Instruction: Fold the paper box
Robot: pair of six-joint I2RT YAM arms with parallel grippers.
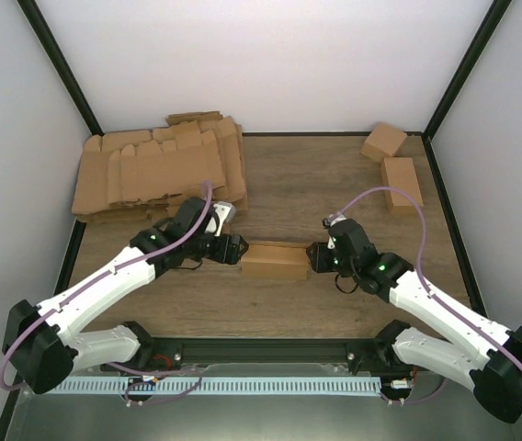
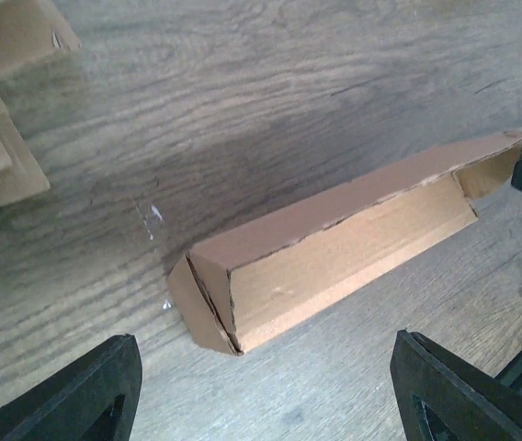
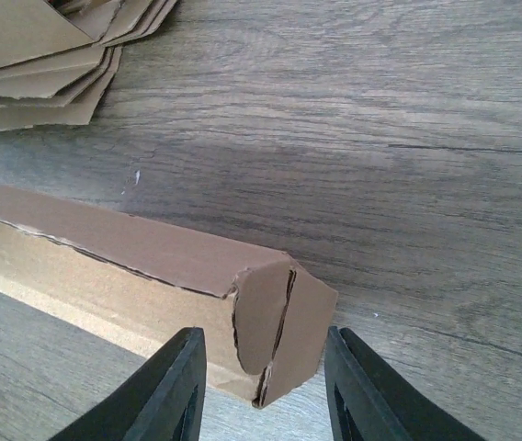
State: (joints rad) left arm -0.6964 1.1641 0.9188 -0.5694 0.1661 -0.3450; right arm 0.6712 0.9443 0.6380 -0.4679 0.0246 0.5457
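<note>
Box (image 1: 275, 260), each end straddled: left gripper (image 2: 266, 377) wide open, right gripper (image 3: 261, 386) open more narrowly, its contact with the cardboard unclear.

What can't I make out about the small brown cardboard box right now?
- Top view: both end faces of the brown cardboard box are masked by the left gripper and right gripper.
- Right wrist view: its far end is cut off by the left edge.
- Every view: its underside, against the wooden table.
</note>
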